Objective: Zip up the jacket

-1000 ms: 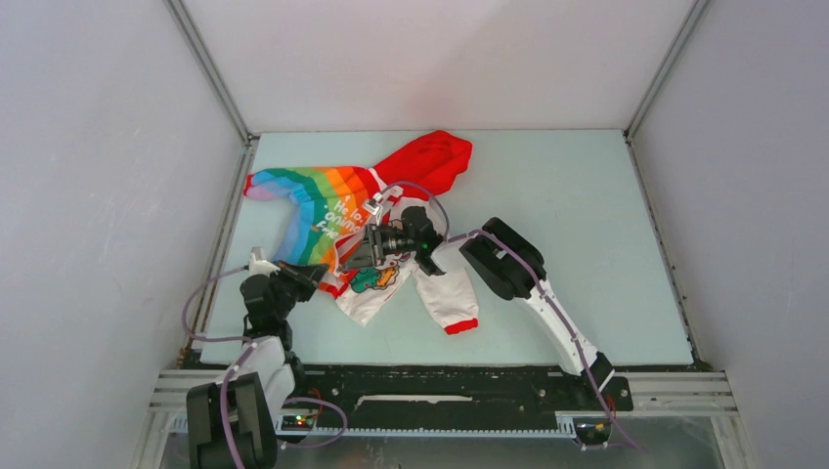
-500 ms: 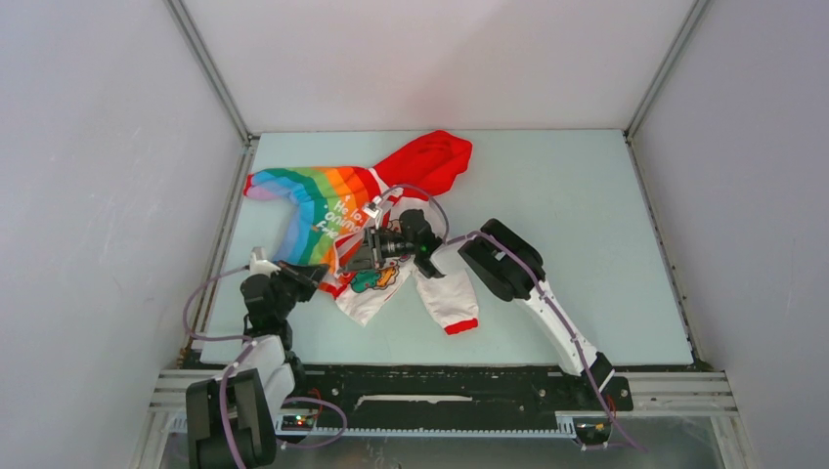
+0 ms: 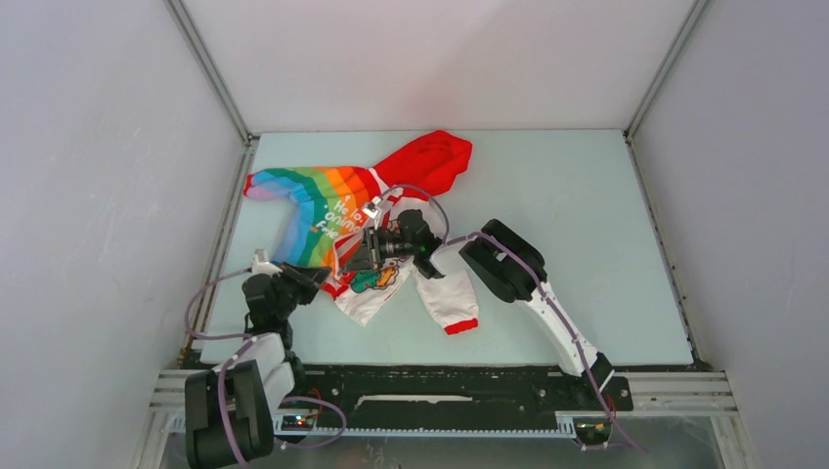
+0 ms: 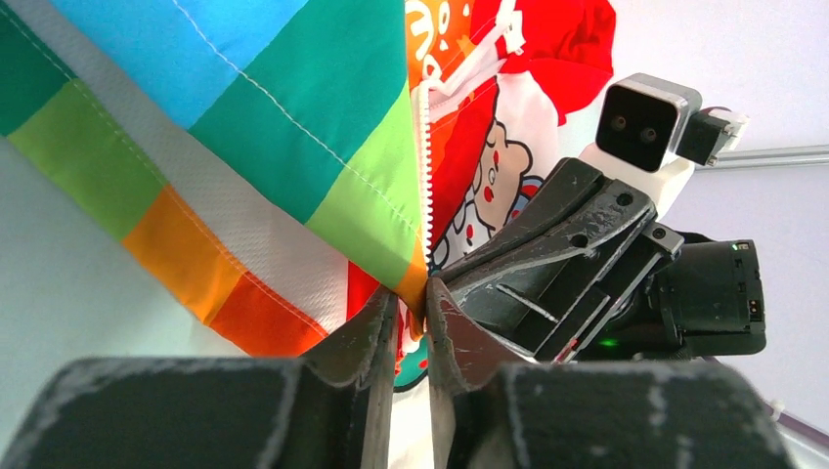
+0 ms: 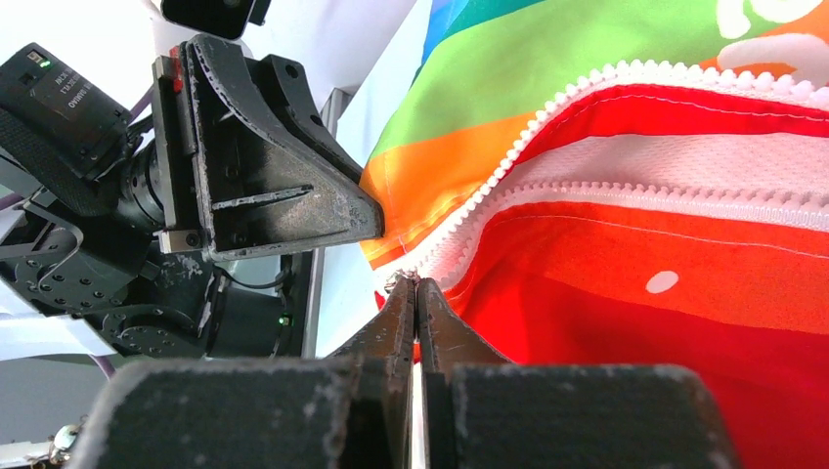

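Note:
The jacket [image 3: 318,210] lies on the pale table, red hood [image 3: 430,161] at the back, rainbow half on the left, white cartoon half [image 3: 376,293] by the red cuff [image 3: 461,325]. My left gripper [image 3: 318,280] is at the hem; its jaws [image 4: 411,293] stand a narrow gap apart, and the orange hem corner [image 4: 418,283] sits loosely between the tips. My right gripper [image 3: 352,261] meets it from the other side. Its fingers [image 5: 417,283] are pressed together on the small metal zipper pull [image 5: 403,278] at the bottom of the white zipper teeth [image 5: 547,107]. Above that, the zipper is apart.
Grey walls with aluminium posts [image 3: 227,98] close in three sides of the table. A black rail [image 3: 440,386] runs along the near edge between the arm bases. Purple cables [image 3: 200,298] loop beside the left arm. The two grippers' fingertips are almost touching.
The right gripper has closed on the zipper's bottom end. The left jaws, shut before, have parted slightly, and the left arm has shifted a little.

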Motion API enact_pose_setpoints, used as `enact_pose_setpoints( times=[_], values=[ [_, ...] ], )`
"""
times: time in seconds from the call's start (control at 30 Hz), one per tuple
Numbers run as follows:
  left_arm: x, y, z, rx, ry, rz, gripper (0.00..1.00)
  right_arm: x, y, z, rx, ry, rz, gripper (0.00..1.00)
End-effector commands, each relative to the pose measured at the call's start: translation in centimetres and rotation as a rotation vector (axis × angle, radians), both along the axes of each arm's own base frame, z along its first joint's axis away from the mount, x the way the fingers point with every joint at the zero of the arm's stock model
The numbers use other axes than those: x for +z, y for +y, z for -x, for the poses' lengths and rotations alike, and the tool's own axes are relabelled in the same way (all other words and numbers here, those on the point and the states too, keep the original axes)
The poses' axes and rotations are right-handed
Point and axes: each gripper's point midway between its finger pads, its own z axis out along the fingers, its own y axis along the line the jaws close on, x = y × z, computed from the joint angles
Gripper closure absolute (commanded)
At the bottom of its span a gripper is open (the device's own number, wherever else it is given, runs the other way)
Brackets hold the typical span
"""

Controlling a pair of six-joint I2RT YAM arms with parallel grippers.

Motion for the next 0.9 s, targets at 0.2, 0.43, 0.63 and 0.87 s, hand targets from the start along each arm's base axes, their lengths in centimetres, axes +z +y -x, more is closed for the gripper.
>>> enact_pose_setpoints(
  times=[0.2, 0.43, 0.63, 0.87],
  values=[
    [1.0, 0.4, -1.1, 0.005, -0.026, -0.02, 0.79, 4.0, 1.2, 0.0, 0.004, -0.071, -0.061, 1.0],
    [0.4, 0.3, -1.3, -0.003, 0.001, -0.017, 0.86, 4.3, 1.2, -0.1, -0.002, -0.066, -0.062, 1.0],
    [-0.8, -0.1, -0.7, -0.039, 0.069, -0.03, 1.0, 4.1, 1.0, -1.9, -0.108, -0.155, 0.075, 1.0],
    [-2.2, 0.1, 0.2, -0.058, 0.157, -0.108, 1.0, 3.8, 1.1, -4.0, -0.11, -0.429, 0.336, 1.0]
  ],
)
